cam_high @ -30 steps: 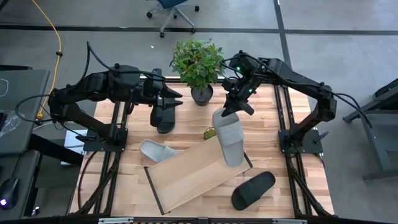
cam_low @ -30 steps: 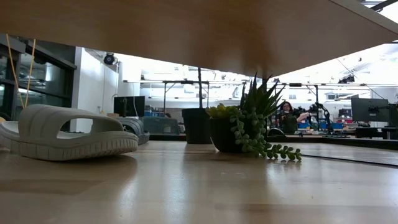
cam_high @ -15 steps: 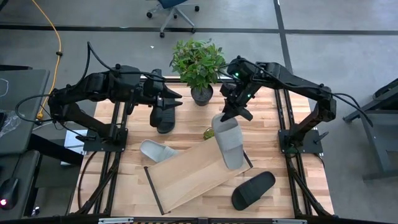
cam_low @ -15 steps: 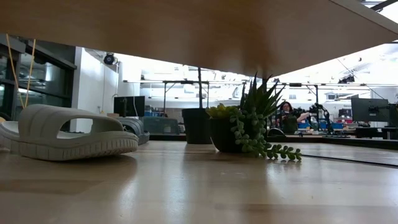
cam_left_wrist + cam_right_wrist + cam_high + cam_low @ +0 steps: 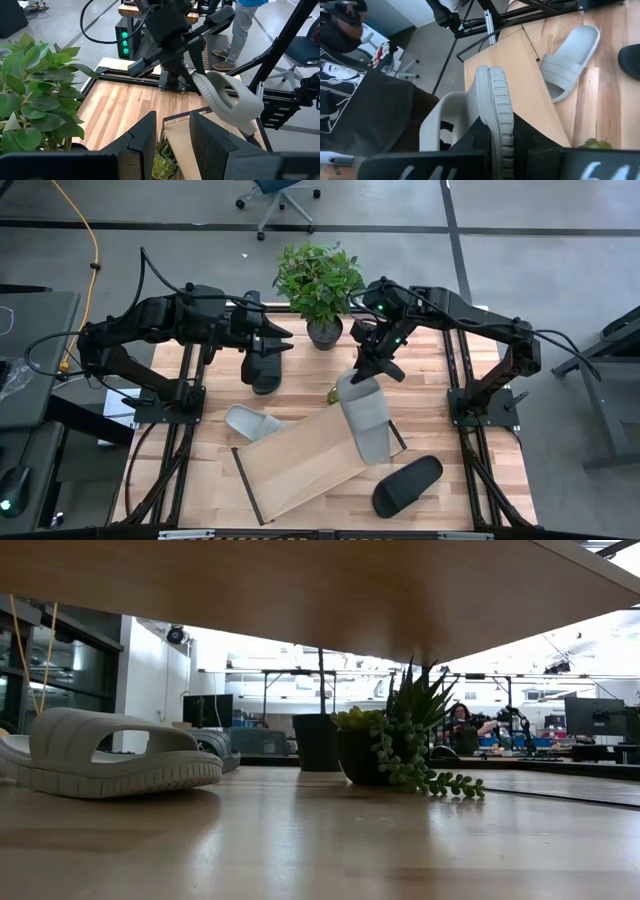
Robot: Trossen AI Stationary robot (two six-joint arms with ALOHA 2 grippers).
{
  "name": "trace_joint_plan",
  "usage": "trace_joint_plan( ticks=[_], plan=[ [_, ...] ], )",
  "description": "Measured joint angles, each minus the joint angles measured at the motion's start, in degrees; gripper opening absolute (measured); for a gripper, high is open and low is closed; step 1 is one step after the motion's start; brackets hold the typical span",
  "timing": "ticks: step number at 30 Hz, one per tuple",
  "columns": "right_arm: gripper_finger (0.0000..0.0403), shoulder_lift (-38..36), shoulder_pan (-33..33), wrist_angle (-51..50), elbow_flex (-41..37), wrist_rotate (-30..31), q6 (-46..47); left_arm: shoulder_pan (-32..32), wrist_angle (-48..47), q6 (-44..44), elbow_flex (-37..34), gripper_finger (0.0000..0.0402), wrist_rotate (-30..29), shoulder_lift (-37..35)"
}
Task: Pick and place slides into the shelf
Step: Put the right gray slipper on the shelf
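My right gripper (image 5: 362, 372) is shut on a light grey slide (image 5: 366, 416), which hangs over the right end of the shelf (image 5: 300, 465), a light-wood tray with dark edges. A second grey slide (image 5: 250, 422) lies flat on the table at the shelf's left end. One black slide (image 5: 407, 485) lies on the table near the shelf's right end. Another black slide (image 5: 265, 370) lies below my left gripper (image 5: 172, 125), which stands open and raised at the far left with nothing between its fingers. My right gripper pinches one end of the grey slide's sole (image 5: 496, 112) between its two fingers, one on the footbed side and one on the underside. The fingers slant down from the far right. The slide hangs below them (image 5: 232, 97), strap outward. Whether its lower end touches the shelf I cannot tell.
A potted leafy plant (image 5: 318, 280) stands at the table's far edge between the arms, with a small succulent (image 5: 335, 393) just beyond the shelf's far side. The low view looks under the shelf board (image 5: 300, 590). A person in a dark printed shirt (image 5: 360, 100) stands beside the table.
My right gripper has gone a little toward the table's near edge, carrying the grey slide. The slide's held end has shifted the same way over the shelf's right end while it stays hanging below the fingers.
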Motion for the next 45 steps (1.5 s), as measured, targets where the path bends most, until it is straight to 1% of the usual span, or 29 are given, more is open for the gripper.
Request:
trace_joint_plan(
  ticks=[5,13,17,18,20,29,30,33,35,37,39,42,45],
  plan=[
    [0.0012,-0.07,0.0,0.04,0.0,1.43,0.48,0.0,0.0,0.0,0.0,0.0106,0.01,0.0],
    [0.0012,-0.11,0.09,0.33,0.0,1.59,1.47,0.0,-0.28,0.06,0.0,0.0106,0.01,0.0],
    [0.0012,-1.06,0.15,6.54,-0.02,3.03,8.87,-0.02,-0.46,0.2,0.0,0.0106,0.01,0.02],
    [0.0012,-1.94,0.48,8.61,-0.02,4.45,10.92,0.0,-0.48,0.25,0.0,0.0106,0.01,0.02],
    [0.0012,-4.34,1.05,11.32,-0.02,9.17,14.03,-0.02,-0.66,0.94,0.0,0.0106,0.02,0.04],
    [0.0012,-15.56,5.55,10.52,0.0,33.07,22.77,0.0,-1.44,4.35,0.0,0.0106,0.01,0.04],
    [0.0012,-16.34,6.27,10.42,0.0,34.77,23.37,0.0,-1.44,4.54,-0.02,0.0106,0.01,0.04],
    [0.0012,-17.6,7.69,9.82,0.0,36.98,24.88,-0.02,-1.44,5.58,-0.01,0.0106,0.01,0.04],
    [0.0012,-17.49,8.58,10.63,0.0,36.61,26.05,-0.02,-1.44,5.79,0.0,0.0106,0.14,0.04],
    [0.0012,-16.12,9.69,12.78,0.0,34.92,26.48,-0.02,-1.44,5.79,-0.02,0.0106,0.3,0.04],
    [0.0012,-13.85,10.7,16.32,0.0,31.5,25.87,0.0,-1.44,6.04,0.0,0.0106,0.41,0.04],
    [0.0012,-9.77,10.92,21.52,0.0,24.53,25.17,0.0,-1.83,6.61,-0.04,0.0106,0.43,-0.39],
    [0.0012,-6.86,10.43,22.82,0.0,20.7,24.96,0.0,-3.85,6.6,-0.02,0.0106,0.43,-1.65]
  ],
)
